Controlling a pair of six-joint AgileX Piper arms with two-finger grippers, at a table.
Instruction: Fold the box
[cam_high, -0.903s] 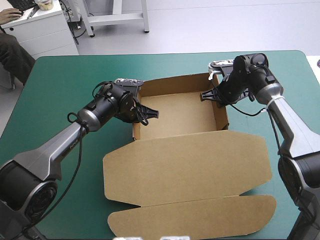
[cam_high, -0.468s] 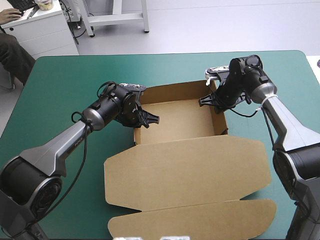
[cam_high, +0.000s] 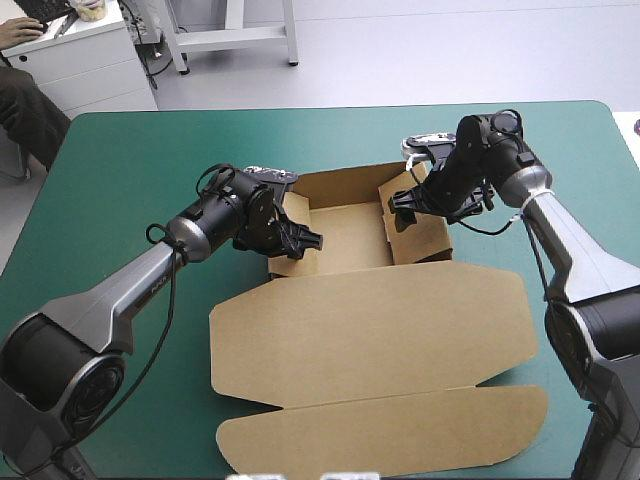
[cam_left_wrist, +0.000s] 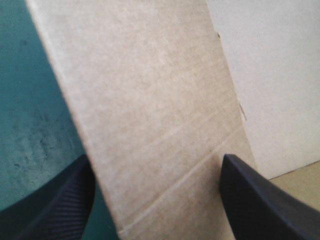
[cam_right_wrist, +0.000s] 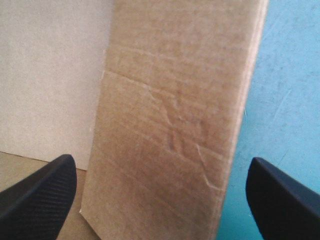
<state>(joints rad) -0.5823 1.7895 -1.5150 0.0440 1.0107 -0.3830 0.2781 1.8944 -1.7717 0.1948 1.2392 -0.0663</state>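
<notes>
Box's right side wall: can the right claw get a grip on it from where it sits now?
Probably not. The right claw is open and is above the right side flap, which is folded in over the box, so it looks as if the flap is in the way.

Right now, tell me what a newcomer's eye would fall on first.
The brown box dominates the middle of the teal-green table, its lid flat toward the near edge. The left claw and right claw stand open, each above one of the box's folded-in side flaps.
</notes>
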